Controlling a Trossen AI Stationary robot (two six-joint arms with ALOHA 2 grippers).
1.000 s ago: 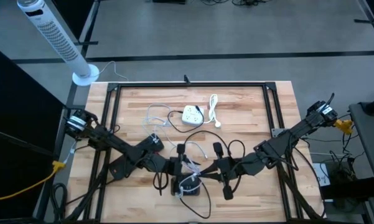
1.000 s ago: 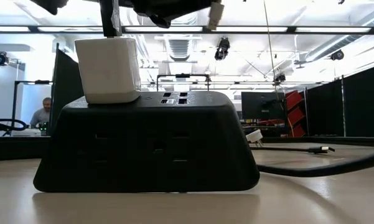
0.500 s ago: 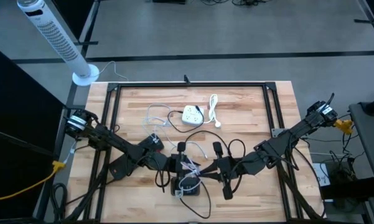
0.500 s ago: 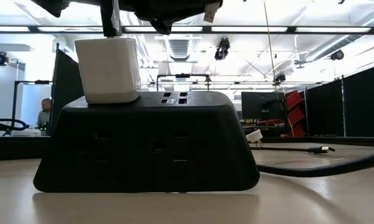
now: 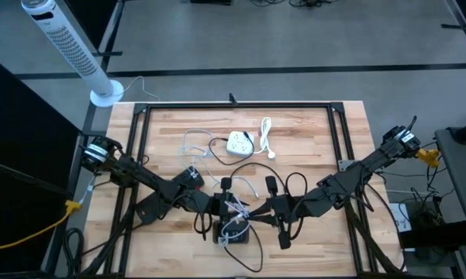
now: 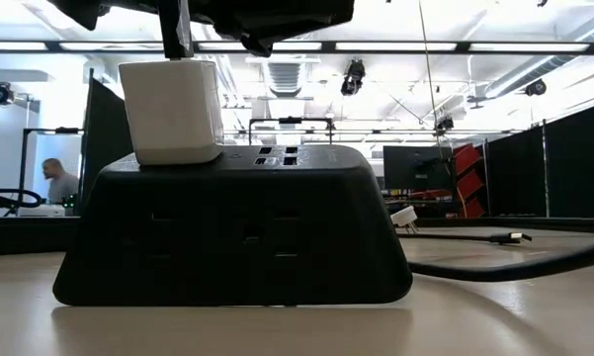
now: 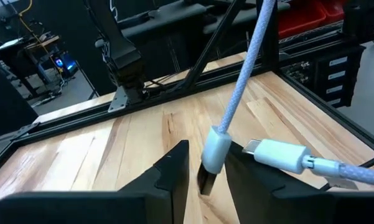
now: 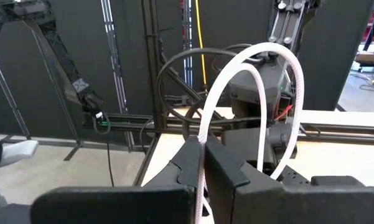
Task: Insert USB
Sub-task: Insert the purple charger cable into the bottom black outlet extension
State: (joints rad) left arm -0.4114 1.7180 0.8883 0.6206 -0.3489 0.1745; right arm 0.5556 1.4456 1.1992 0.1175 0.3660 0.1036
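USB plug (image 7: 213,157) between left gripper (image 7: 206,177) fingers

You have two arms over one wooden table (image 5: 310,139), three power strips — two black (image 6: 237,227), one white (image 5: 239,143) — one white charger block (image 6: 171,109), two white USB plugs (image 7: 215,149) (image 7: 280,154), and one tower fan (image 5: 66,50).

Black power strip (image 6: 232,225), white charger block (image 6: 172,111) on top; pale blue braided USB cable (image 7: 243,74); light wood table (image 5: 310,147).
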